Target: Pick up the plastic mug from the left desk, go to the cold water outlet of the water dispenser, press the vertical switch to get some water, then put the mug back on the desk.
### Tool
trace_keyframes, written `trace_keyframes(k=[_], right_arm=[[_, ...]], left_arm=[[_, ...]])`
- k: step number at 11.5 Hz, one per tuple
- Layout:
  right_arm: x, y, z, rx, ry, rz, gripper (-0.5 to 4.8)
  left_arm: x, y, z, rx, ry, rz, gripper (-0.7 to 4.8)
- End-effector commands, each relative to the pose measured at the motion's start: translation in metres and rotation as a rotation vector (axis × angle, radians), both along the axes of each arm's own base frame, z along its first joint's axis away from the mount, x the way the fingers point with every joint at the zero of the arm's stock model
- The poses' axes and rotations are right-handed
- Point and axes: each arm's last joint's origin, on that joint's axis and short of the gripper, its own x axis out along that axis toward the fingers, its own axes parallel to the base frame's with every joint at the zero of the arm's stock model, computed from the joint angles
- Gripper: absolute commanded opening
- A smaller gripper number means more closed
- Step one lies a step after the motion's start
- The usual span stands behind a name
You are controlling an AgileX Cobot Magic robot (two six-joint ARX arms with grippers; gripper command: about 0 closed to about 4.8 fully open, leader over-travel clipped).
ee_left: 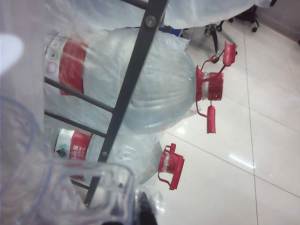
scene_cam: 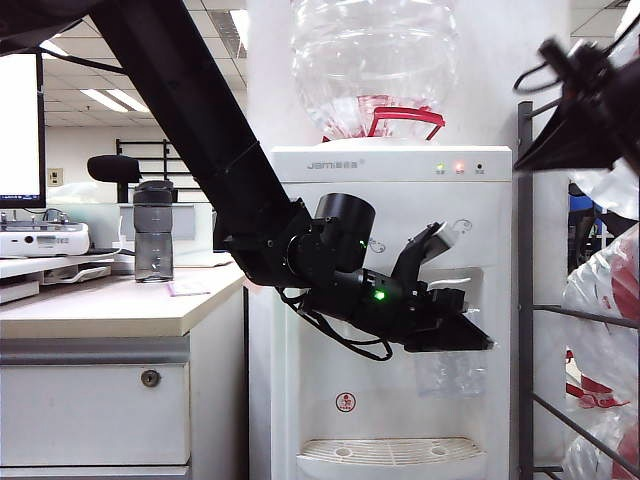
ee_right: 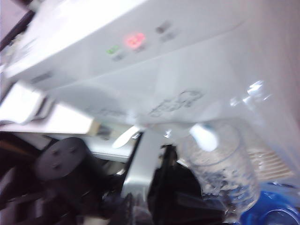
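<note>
Up against the dispenser (scene_cam: pixel 300 230), the left gripper (scene_cam: pixel 470 335) is sitting in the tap recess, jaws clamped on the mug (scene_cam: pixel 450 372), which is hanging in front of the white panel above the drip grille (scene_cam: pixel 390 452). Off at the top right, the right gripper (scene_cam: pixel 580 100) is hovering blurry by the rack (scene_cam: pixel 524 300), jaws pinched together on nothing. Over on the desk (scene_cam: pixel 110 310) a grey bottle (scene_cam: pixel 153 232) is standing.
</note>
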Motion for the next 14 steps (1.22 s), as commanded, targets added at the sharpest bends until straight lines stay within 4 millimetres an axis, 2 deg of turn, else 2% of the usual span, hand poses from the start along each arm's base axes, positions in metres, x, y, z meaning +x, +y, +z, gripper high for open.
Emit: trace_keyframes(k=[1,4,5,6,10,11,12,14], right_arm=[[0.013,0.002,-0.005,0.091,-0.01,-0.016,-0.05],[0.019,0.002,-0.017,0.137,0.062,-0.021,-0.05],[0.022,0.003,-0.025,0.149,0.09,-0.004,-0.05],[0.031,0.003,-0.041,0.167,0.148,-0.016,-0.05],[0.047,0.011,-0.037,0.191,0.089,0.004,-0.05],[0.053,0.017,-0.044,0.227,0.139,0.021,-0.05],[0.061,0.017,-0.069,0.31,0.291,-0.037,-0.05],[0.065,0.022,-0.073,0.322,0.294,-0.061,-0.05]], left_arm=[[-0.002,-0.001,-0.002,-0.018,-0.017,-0.033,-0.06],[-0.002,-0.001,-0.001,-0.02,-0.023,-0.033,-0.06],[-0.002,-0.001,-0.001,-0.02,-0.023,-0.033,-0.06],[-0.002,-0.001,-0.001,-0.02,-0.024,-0.033,-0.06],[-0.001,-0.001,-0.001,-0.015,-0.032,-0.014,-0.06],[-0.001,-0.001,0.0,-0.018,-0.04,-0.01,-0.06],[-0.001,-0.001,-0.001,-0.013,-0.063,-0.017,-0.06],[-0.001,-0.001,-0.001,-0.013,-0.063,-0.016,-0.06]])
